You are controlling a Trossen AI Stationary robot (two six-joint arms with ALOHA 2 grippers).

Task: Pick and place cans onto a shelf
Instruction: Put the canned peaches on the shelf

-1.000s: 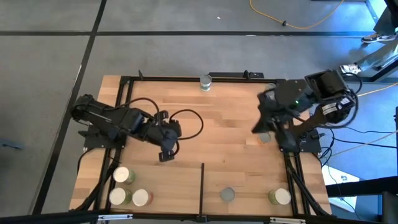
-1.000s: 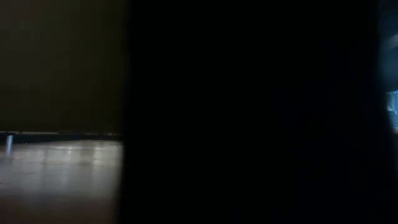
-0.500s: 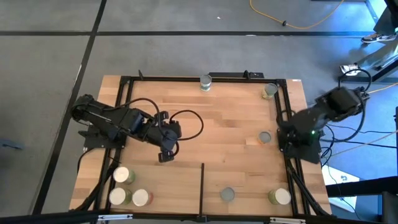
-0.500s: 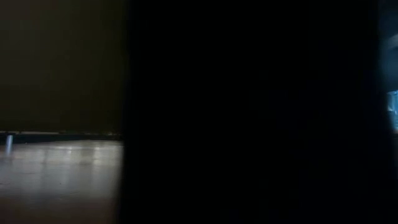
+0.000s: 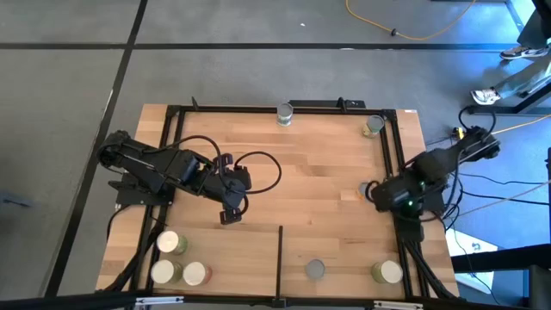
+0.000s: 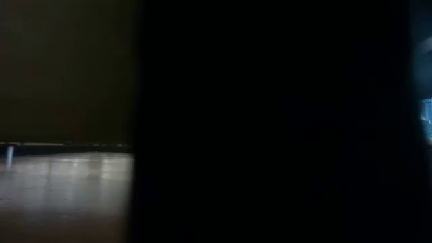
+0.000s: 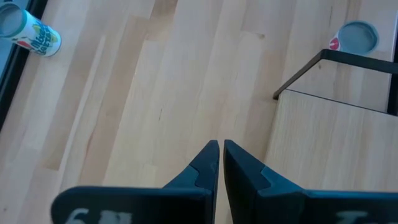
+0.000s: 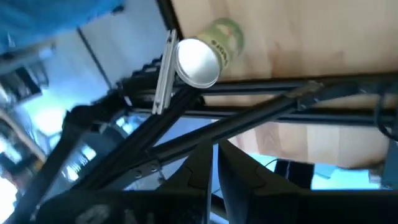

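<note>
Likely light, rigid, slick-walled cans [image 5: 368, 126]; I'd pinch across sides, mid-height. Right gripper [image 8: 214, 163] at table's right edge, fingers pressed together, empty. Left gripper [image 7: 221, 155] likewise, mid-table.

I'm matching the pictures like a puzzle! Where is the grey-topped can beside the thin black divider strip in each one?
High view: grey-topped can near the bottom edge, just right of the divider strip.
Left wrist view: top right corner, just beyond the strip.
Low view: not in it.
Right wrist view: not in it.
Shared landmark: the divider strip.
</note>
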